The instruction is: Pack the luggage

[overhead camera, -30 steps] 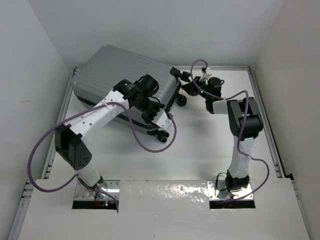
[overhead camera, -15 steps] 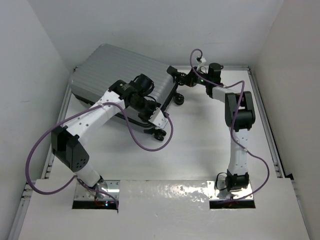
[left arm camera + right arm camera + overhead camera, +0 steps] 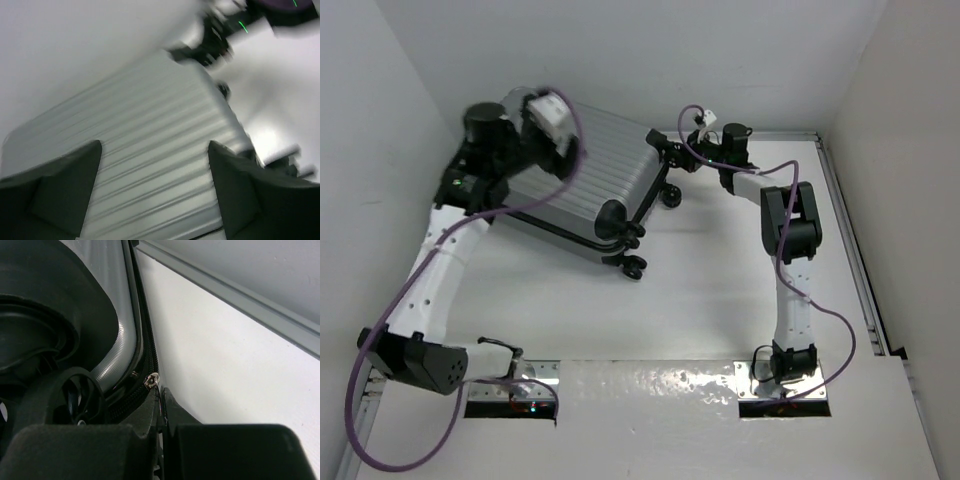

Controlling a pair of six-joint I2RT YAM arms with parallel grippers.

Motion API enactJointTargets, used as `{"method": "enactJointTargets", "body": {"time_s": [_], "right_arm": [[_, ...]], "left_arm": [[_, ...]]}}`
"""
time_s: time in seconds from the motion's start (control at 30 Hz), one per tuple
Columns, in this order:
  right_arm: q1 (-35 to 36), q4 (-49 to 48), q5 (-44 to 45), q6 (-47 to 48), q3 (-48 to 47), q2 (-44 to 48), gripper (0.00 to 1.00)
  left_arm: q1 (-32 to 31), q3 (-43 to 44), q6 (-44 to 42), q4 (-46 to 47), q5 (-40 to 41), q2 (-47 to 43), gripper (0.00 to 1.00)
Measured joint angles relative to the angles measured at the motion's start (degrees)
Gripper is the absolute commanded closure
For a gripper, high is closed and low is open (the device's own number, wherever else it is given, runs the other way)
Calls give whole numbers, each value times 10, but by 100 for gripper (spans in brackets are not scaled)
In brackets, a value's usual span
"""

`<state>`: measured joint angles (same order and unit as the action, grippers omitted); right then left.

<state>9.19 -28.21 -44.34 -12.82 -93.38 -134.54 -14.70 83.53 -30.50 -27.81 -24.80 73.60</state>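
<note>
The luggage [image 3: 592,172] is a silver-grey ribbed hard-shell case lying flat at the back left with its shells together, its black wheels [image 3: 634,267] facing the table's middle. My left gripper [image 3: 155,192] hovers above the ribbed shell [image 3: 150,135], open, with nothing between its fingers [image 3: 60,192]. In the top view the left arm [image 3: 485,135] is raised over the case's back left corner and blurred. My right gripper [image 3: 162,399] is shut on the zipper pull [image 3: 151,381] at the case's rear right corner, beside a wheel housing [image 3: 55,325]. From above, the right gripper [image 3: 670,152] sits at that corner.
White walls close in on the left, back and right. A grey rail [image 3: 235,295] runs along the table's back edge just behind the right gripper. Purple cables [image 3: 410,290] trail from both arms. White table surface [image 3: 710,290] lies in front of the case.
The left arm swung up from the case's front edge to above its back left, and its gripper opened. The right gripper moved left along the rear corner. The case shifted slightly.
</note>
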Motion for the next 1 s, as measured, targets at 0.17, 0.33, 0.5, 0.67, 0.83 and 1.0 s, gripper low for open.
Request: {"method": "enactJointTargets", "body": {"time_s": [0.17,0.33,0.5,0.67,0.83,1.0], "right_arm": [[8,-2,18,14,0,2,100],[16,1,33,28,1,4,100],[25,-16,57,37,25,17,100],[50,-27,115,86,132,92,100],[92,-39,175,99,249,176,100],[148,-145,214,46,396,237,100]], "left_arm": [[242,45,145,-7,30,-5,89],[471,-37,221,-76,79,71,82],[471,-47,253,-103,114,241,74],[412,122,248,-104,163,446,72],[380,265,219,-53,167,547,66],[353,306,166,20,99,582,58]]}}
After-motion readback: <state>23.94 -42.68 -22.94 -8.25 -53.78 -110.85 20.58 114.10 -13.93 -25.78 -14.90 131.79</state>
